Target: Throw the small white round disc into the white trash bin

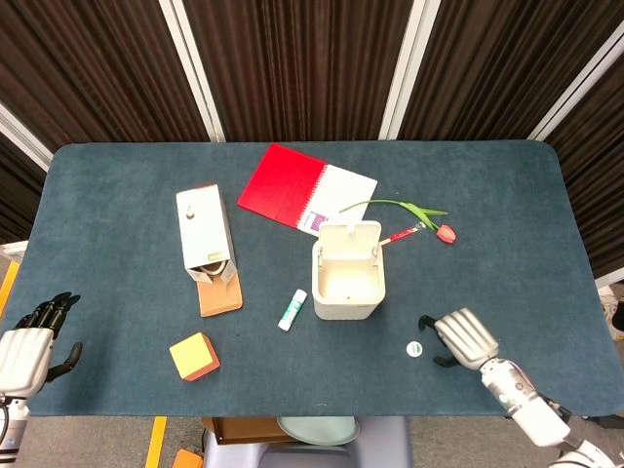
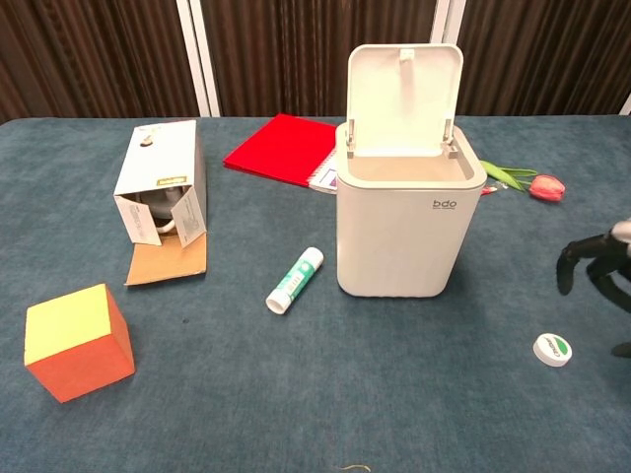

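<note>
Right hand [image 1: 462, 337] spread, empty — just beside the small white disc [image 1: 414, 348] lying on the table [image 1: 117, 175], near the open white bin [image 1: 348, 270]. Left hand [image 1: 29, 343] loosely open at the table's edge.

Head view: high above, looking down on the whole table [image 1: 117, 185].
Chest view: low, close, facing forward.
Shared: bin [image 1: 348, 276] [image 2: 404, 222] — table middle.
</note>
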Controlling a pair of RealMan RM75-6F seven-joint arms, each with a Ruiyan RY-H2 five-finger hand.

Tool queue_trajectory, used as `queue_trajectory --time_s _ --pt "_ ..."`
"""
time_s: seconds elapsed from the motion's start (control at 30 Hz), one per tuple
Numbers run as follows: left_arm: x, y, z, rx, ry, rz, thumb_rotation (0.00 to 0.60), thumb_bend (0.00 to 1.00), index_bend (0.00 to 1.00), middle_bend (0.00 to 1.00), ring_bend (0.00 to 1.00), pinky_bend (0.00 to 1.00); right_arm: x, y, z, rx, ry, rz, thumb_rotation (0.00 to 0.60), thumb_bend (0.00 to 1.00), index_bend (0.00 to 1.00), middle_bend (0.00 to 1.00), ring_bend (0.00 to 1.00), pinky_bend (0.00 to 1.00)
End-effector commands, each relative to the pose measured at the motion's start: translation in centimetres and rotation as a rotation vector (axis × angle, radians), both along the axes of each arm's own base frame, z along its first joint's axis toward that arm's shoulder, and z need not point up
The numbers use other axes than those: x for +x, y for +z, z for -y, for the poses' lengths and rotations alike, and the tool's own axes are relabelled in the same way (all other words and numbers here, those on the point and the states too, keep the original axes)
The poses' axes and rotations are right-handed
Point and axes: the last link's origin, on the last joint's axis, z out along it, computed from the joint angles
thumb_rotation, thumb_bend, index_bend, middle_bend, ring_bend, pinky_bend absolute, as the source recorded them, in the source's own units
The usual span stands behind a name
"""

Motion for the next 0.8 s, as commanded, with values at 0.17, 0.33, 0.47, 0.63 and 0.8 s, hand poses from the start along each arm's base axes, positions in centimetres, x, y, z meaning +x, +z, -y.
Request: queue_trajectory --time_s 0.17,0.33,0.47,0.63,0.8 --pt "0.0 0.5 0.1 0.017 0.004 0.011 0.6 0.41 0.15 0.11 0.17 0.33 0.1 -1.8 0.6 0.054 0.004 0.004 0.6 0.21 0.54 0.82 0.88 0.98" --pt "-0.1 0.7 0.1 0.025 0.005 0.017 0.6 0.41 0.15 0.11 0.17 0.33 0.2 -2.5 0.6 0.066 0.009 0.01 0.6 0.23 0.55 0.82 0.88 0.98" --pt "-0.1 0.7 0.1 0.025 0.005 0.019 0.6 0.41 0.15 0.11 0.17 0.33 0.1 -2.8 0.7 0.071 0.009 0.006 0.6 0.24 0.55 0.82 0.88 0.98" --pt "-0.1 0.8 0.1 0.028 0.003 0.02 0.6 0.41 0.15 0.11 0.17 0.33 0.0 -3.2 0.9 0.079 0.007 0.002 0.6 0.25 0.57 0.82 0.88 0.98" --pt "-0.1 0.8 0.1 0.029 0.003 0.023 0.6 0.41 0.15 0.11 0.17 0.33 -0.1 -3.5 1.1 0.078 0.009 0.0 0.6 0.27 0.57 0.82 0.88 0.98"
